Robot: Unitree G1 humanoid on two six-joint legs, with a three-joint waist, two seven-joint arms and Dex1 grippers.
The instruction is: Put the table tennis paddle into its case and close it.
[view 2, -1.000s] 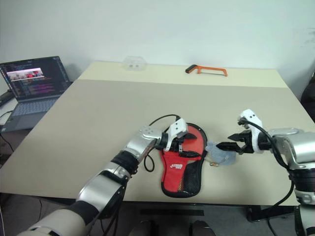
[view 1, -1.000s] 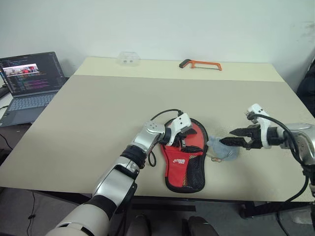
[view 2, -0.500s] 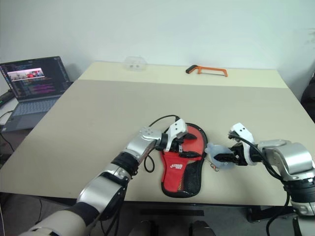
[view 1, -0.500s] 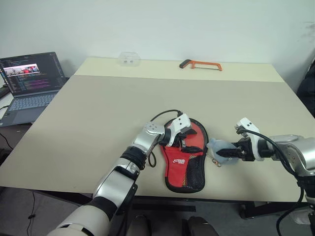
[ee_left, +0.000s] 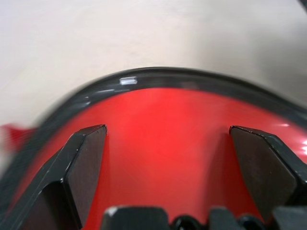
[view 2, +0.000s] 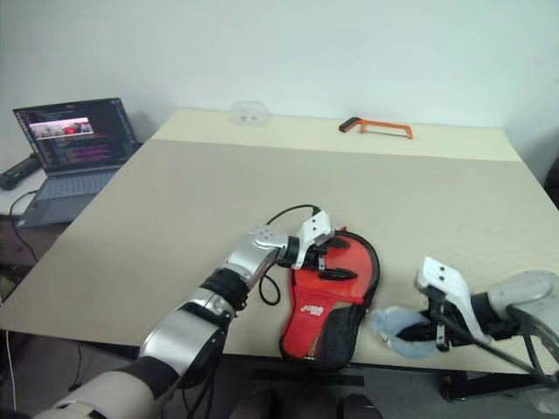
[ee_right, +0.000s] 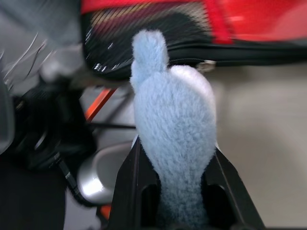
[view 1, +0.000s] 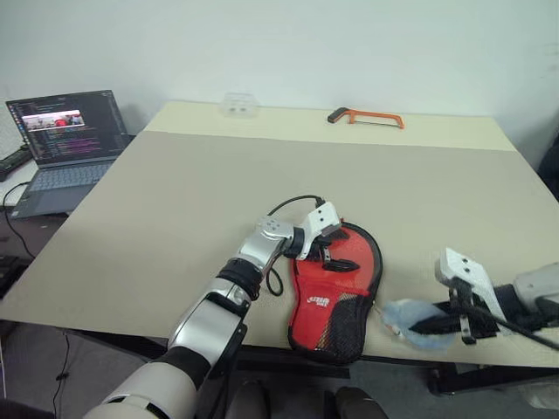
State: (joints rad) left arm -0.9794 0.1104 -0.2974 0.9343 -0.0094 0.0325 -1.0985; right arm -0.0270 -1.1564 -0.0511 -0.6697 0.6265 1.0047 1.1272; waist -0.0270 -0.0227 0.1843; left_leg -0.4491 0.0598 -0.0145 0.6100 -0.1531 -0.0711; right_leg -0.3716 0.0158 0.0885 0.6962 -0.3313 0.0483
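Observation:
The case [view 1: 336, 288] lies flat near the table's front edge, red side up, with its white logo and black mesh pocket toward me. My left gripper [view 1: 337, 253] rests open on its round head, and in the left wrist view its fingers [ee_left: 84, 163] spread over the red fabric [ee_left: 163, 115]. To the right of the case, my right gripper [view 1: 432, 327] is shut on a pale blue fluffy toy [view 1: 403, 314] at the table's front edge. The right wrist view shows the toy [ee_right: 172, 124] pinched between the black fingers [ee_right: 132, 187]. The table tennis paddle is out of view.
An orange-framed hacksaw [view 1: 367, 116] and a small clear plastic box [view 1: 240, 105] lie at the table's far edge. An open laptop [view 1: 65, 131] stands on a side surface to the left. The wide beige tabletop [view 1: 218, 183] stretches behind the case.
My right gripper closed on the blue fluffy toy and drew it back from beside the case to the table's front edge. The left gripper stayed on the case. The camera shifted slightly.

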